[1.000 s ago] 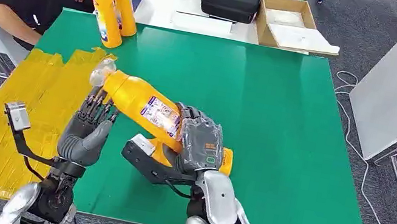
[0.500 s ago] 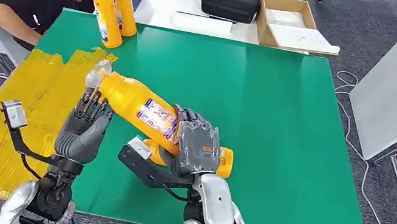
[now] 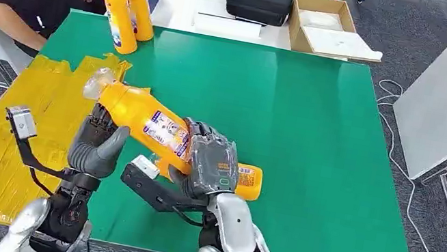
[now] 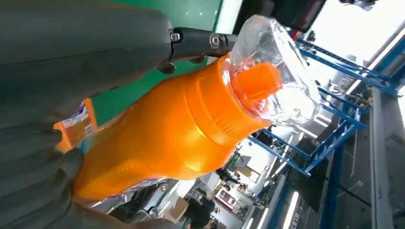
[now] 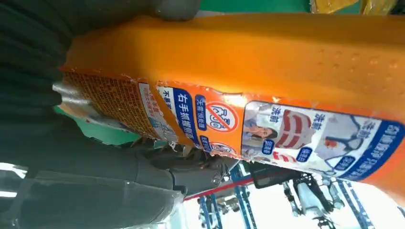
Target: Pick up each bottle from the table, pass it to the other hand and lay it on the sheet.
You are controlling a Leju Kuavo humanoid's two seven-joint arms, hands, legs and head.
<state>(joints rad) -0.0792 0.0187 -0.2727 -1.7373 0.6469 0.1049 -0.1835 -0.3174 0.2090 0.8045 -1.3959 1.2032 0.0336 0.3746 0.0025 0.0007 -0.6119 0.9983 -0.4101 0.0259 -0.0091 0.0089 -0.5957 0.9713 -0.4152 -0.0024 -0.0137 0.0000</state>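
Green mat [image 3: 314,149], 4 bottles, 1 [image 3: 145,119] in right robot hand [image 3: 210,165]

Bottle [image 3: 158,127] base behind right hand [image 3: 210,163]

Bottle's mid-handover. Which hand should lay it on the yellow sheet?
Left. The left hand is at the bottle on the yellow sheet side; the right hand grips its base over the green mat.
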